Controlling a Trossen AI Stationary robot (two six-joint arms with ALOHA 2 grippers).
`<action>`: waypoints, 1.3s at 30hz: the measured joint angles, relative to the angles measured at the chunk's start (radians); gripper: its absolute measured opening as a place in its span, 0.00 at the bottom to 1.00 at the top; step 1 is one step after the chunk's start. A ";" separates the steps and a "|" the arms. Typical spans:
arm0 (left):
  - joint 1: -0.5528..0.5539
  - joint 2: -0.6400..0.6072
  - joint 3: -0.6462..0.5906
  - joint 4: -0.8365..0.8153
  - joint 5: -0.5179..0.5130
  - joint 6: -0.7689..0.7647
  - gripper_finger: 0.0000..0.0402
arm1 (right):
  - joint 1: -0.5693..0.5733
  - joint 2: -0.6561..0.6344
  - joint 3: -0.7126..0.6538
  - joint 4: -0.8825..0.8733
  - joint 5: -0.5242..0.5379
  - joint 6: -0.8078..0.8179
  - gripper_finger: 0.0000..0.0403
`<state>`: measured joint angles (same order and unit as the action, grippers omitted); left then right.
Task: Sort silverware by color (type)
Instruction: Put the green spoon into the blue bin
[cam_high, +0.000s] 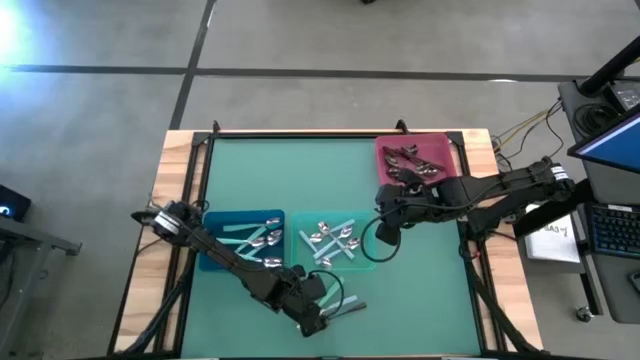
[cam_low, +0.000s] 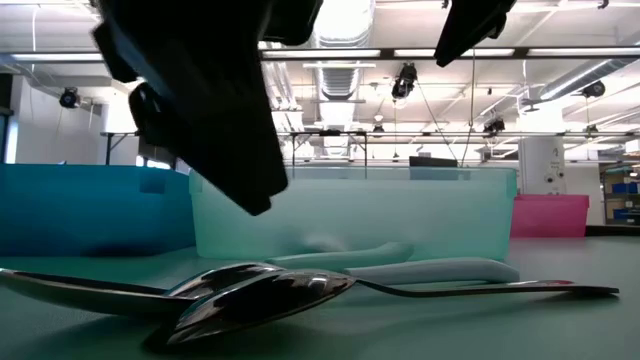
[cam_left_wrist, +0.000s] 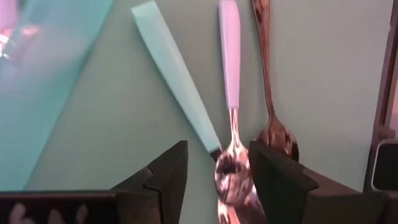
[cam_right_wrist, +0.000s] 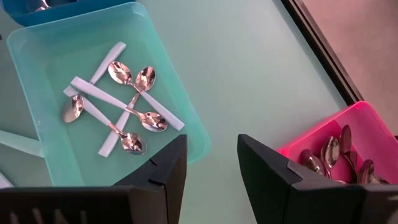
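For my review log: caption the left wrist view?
Open left pincer straddling a teal-handled silver spoon on the green mat.

High view: overhead, facing straight down; takes in the whole bench (cam_high: 330, 170), both arms and floor around it.

Low view: at bench-top level, facing across the surface into the room; very near the spoons (cam_low: 260, 295) lying in front of the teal bin (cam_low: 355, 215).

Left wrist view: looks down past its own fingers (cam_left_wrist: 168, 174), close to the mat; shares the loose spoons with the low view.

Right wrist view: looks from higher up past its own fingers (cam_right_wrist: 267, 165); shares the teal bin and pink bin (cam_right_wrist: 323, 134) with the high view.
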<state>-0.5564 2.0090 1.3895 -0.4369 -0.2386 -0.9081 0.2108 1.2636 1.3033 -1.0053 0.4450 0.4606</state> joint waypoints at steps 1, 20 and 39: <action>-0.002 0.000 0.000 -0.001 0.001 0.001 0.39 | 0.000 0.000 0.000 0.000 0.000 0.000 0.33; -0.001 0.074 0.034 0.009 -0.068 -0.023 0.42 | 0.000 0.000 0.000 0.001 0.000 0.000 0.33; -0.002 0.109 0.044 -0.009 -0.112 -0.030 0.42 | 0.000 0.000 0.000 0.002 0.000 0.000 0.33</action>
<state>-0.5583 2.1183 1.4334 -0.4461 -0.3504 -0.9381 0.2111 1.2636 1.3033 -1.0032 0.4449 0.4606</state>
